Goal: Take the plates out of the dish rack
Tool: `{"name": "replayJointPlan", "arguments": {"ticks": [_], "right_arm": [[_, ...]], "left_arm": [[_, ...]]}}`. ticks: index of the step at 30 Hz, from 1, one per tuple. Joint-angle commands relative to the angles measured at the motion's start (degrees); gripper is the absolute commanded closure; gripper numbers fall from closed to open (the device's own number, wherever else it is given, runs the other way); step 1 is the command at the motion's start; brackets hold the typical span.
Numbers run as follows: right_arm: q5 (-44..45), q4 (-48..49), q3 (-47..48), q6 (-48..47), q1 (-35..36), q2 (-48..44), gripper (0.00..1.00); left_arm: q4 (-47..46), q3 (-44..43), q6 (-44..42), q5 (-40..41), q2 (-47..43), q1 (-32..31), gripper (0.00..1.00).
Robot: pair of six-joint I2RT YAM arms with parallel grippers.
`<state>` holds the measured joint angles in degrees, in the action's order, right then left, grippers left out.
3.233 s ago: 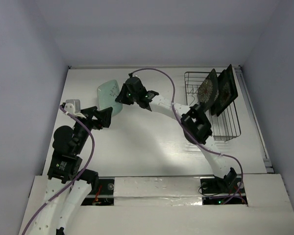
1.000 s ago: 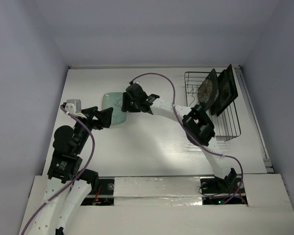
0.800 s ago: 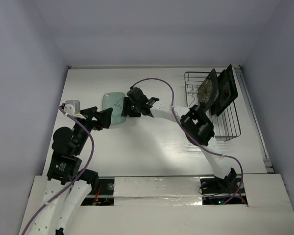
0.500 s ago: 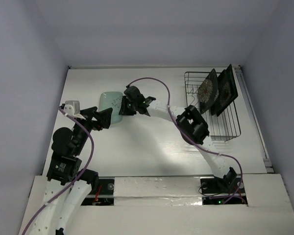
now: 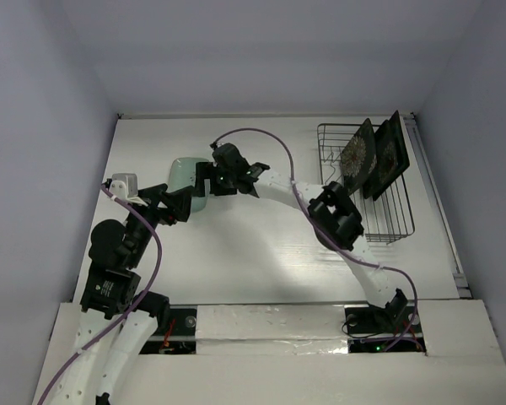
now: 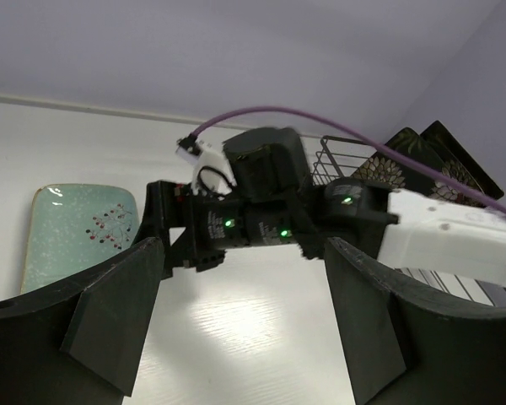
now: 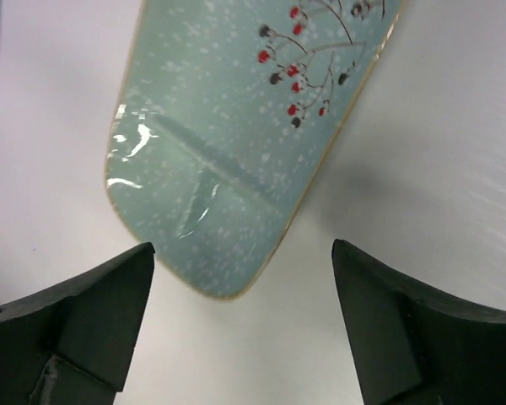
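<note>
- The mint-green plate (image 7: 236, 143) lay flat on the table (image 5: 261, 245), left of centre, and neither claw touched it.
- The right gripper (image 7: 240, 308) hung over it with jaws wide and empty. The left gripper (image 5: 179, 207), just beside, was also open.
- Placing looked finished. The next move was probably to lift clear and cross the bare tabletop to the floral plate (image 5: 357, 156), upright in the dish rack (image 5: 392, 215).

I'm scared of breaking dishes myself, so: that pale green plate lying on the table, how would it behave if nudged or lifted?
The mint-green plate shows glossy highlights, so it is probably glazed, stiff and slippery. Lying on the smooth table, it would likely slide rather than tip. It looks ceramic, so it might chip if dropped.
</note>
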<state>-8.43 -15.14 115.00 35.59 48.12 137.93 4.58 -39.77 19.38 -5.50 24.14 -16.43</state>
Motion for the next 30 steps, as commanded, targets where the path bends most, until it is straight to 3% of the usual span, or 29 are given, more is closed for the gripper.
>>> {"name": "replayJointPlan", "arguments": {"ticks": [1, 3, 5, 7, 9, 10, 14, 15, 16, 18, 20, 21, 22, 24, 30], "right_arm": [[2.1, 2.3, -1.0, -5.6, 0.7, -10.7, 0.05], [5.2, 0.5, -2.3, -8.1, 0.7, -15.1, 0.03], [9.7, -0.2, -4.7, -9.7, 0.7, -20.8, 0.09], [13.2, 0.2, -11.4, -11.3, -0.9, -26.0, 0.43], [18.2, 1.6, -17.7, -12.5, -2.8, -35.3, 0.97], [20.1, 1.5, -23.5, -12.9, -5.4, -38.5, 1.00], [30.0, -4.9, -32.3, -16.3, -14.3, -51.9, 1.00], [31.6, -8.0, -33.3, -17.2, -16.4, -54.0, 1.00], [33.6, -10.2, -33.9, -18.5, -18.3, -57.1, 1.00], [39.5, -14.5, -34.9, -20.3, -23.4, -59.1, 1.00], [41.3, -16.8, -35.3, -21.2, -26.8, -60.2, 0.99], [41.6, -18.2, -35.5, -21.6, -29.8, -60.3, 0.92], [41.9, -19.1, -35.3, -22.4, -31.2, -60.1, 0.66], [41.6, -20.5, -34.2, -23.1, -34.6, -58.0, 0.40], [38.6, -24.5, -27.8, -24.7, -37.3, -48.0, 0.39]], "left_arm": [[-1.9, -1.8, -0.3, -0.1, -0.2, -0.3, 0.27], [-1.7, -1.9, -0.4, 0.1, -0.2, -0.3, 0.27], [-1.6, -1.9, -0.5, 0.4, -0.3, -0.3, 0.27], [-1.5, -1.9, -0.5, 0.4, -0.1, -0.3, 0.27], [-1.5, -1.9, -0.6, 0.4, -0.1, -0.3, 0.27], [-1.5, -1.9, -0.7, 0.3, -0.1, -0.3, 0.27], [-1.7, -1.9, -0.7, -0.2, -0.1, -0.3, 0.41], [-1.7, -1.9, -0.7, -0.4, -0.1, -0.3, 0.53], [-1.8, -1.9, -0.7, -0.4, -0.1, -0.3, 0.59], [-1.8, -2.0, -0.7, -0.3, -0.1, -0.3, 0.73], [-1.6, -2.0, -0.7, 0.0, 0.3, -0.3, 0.79], [-1.6, -2.1, -0.7, 0.1, 0.4, -0.3, 0.82], [-1.5, -2.1, -0.7, 0.3, 0.6, -0.3, 0.82], [-1.4, -2.1, -0.9, 0.3, 0.9, -0.3, 0.81], [-1.5, -2.2, -1.2, 0.0, 1.9, -0.3, 0.71]]}}
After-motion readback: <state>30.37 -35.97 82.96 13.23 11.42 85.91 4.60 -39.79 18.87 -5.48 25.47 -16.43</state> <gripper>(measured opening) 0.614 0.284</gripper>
